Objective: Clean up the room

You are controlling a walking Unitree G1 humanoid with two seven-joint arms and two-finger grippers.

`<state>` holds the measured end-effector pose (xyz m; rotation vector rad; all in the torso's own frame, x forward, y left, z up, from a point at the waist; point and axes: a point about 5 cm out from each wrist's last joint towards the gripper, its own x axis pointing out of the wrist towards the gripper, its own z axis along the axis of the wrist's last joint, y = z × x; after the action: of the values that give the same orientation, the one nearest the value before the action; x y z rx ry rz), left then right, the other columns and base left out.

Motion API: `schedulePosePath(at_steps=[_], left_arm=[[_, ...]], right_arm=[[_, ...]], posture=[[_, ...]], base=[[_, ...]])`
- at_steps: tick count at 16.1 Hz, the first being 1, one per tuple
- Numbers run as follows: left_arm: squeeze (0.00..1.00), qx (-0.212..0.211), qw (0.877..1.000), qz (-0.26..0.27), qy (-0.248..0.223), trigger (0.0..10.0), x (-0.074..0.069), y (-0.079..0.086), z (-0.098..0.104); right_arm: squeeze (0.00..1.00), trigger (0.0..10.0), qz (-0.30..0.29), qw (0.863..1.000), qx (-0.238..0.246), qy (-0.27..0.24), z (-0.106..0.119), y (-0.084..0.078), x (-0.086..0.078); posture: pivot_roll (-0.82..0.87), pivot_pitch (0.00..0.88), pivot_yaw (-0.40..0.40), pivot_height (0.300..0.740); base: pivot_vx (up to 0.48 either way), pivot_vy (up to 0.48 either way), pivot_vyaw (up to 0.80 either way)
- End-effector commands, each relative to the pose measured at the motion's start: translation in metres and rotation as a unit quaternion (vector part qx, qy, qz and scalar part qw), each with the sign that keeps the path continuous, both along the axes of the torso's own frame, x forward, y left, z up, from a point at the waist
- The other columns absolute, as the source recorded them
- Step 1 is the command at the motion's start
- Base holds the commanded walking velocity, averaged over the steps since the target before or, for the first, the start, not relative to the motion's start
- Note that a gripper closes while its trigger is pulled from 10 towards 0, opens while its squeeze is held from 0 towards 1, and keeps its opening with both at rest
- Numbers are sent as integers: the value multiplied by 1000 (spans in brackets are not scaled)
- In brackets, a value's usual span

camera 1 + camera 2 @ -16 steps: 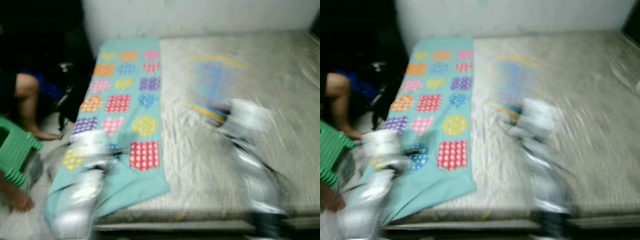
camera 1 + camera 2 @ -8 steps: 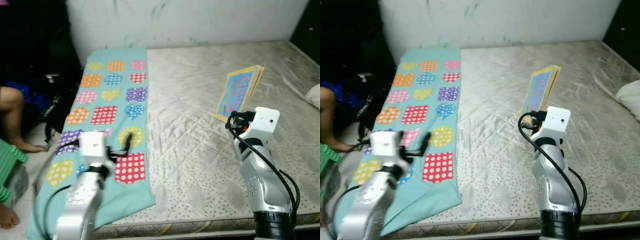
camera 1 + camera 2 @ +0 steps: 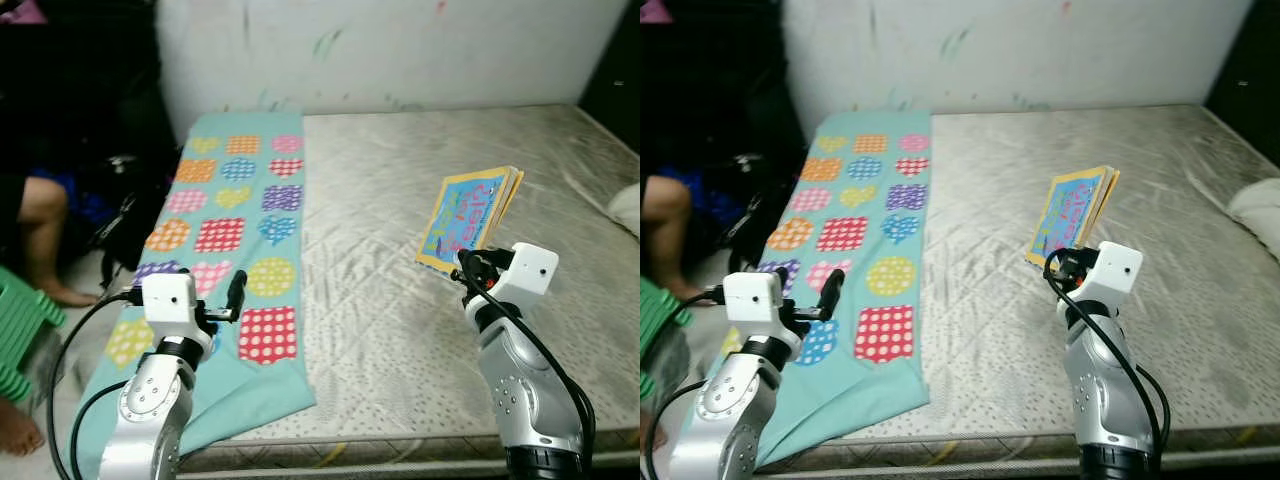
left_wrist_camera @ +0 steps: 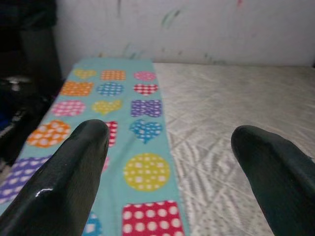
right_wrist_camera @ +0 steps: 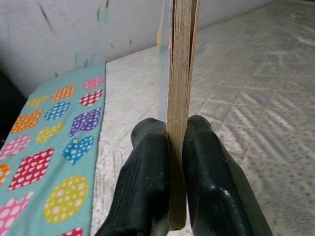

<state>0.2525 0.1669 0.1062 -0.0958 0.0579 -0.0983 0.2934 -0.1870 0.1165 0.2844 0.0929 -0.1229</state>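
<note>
A thin picture book (image 3: 468,216) with a blue and yellow cover stands upright above the grey mattress (image 3: 400,300), held by its lower edge. My right gripper (image 5: 170,147) is shut on the book (image 5: 179,64), one black finger on each side. My left gripper (image 3: 236,292) is open and holds nothing; it hovers over the near end of a teal blanket (image 3: 240,200) patterned with dotted hearts, squares and circles. In the left wrist view its fingers (image 4: 74,167) stand wide apart over the blanket (image 4: 142,123).
A person's bare leg (image 3: 45,235) and foot show at the left, beside a green plastic stool (image 3: 20,325) and dark bags (image 3: 120,215). A white pillow (image 3: 1258,205) lies at the mattress's right edge. A marked white wall (image 3: 400,50) runs behind the bed.
The camera has settled from blur and shifted. My right gripper still holds the book, now a little lower and nearer. The left gripper stays over the blanket's near end.
</note>
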Motion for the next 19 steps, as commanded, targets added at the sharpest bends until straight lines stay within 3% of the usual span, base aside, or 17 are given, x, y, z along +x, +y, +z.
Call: schedulePosePath(at_steps=[1,19], left_arm=[[0,2,1000,4,4,10000,1,1,-2],[0,-29,1000,3,12,10000,5,-5,-2]], right_arm=[[0,10000,7,999,-3,-39,17,3,2],[0,10000,16,999,7,-39,17,9,6]], posture=[[-100,0,47,740],[-105,0,39,740]], base=[[0,0,0],[0,0,0]])
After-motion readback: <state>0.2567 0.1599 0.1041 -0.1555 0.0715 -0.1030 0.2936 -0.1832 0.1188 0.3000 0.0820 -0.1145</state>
